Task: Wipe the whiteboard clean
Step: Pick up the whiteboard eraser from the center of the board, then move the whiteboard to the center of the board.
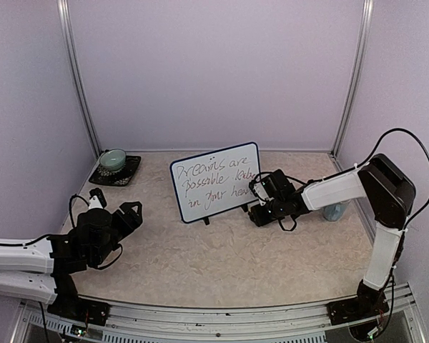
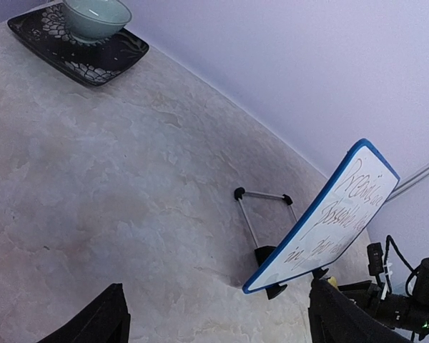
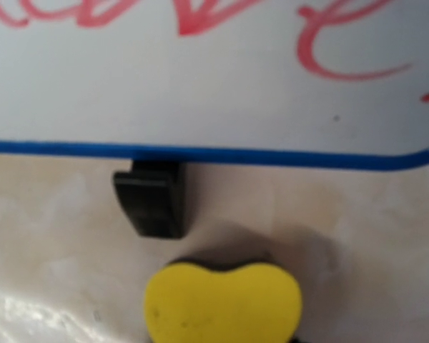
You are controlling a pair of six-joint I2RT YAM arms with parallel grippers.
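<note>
My left gripper (image 1: 121,218) hung at the lower left of the top view, fingers wide apart, holding nothing. My right gripper (image 1: 261,207) sat right of centre with the yellow sponge (image 3: 222,304) at its tip. I could not tell whether its fingers gripped it. Beyond, mid-frame, stood the whiteboard (image 1: 214,182), all its writing intact. By my judgement, no erasing was done yet.

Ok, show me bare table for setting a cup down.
Bare: the wide table stretch before the whiteboard, between the left gripper and right gripper; also the gap between tray and whiteboard. Crowded: the whiteboard's foot, where the right gripper and yellow sponge sit.
</note>
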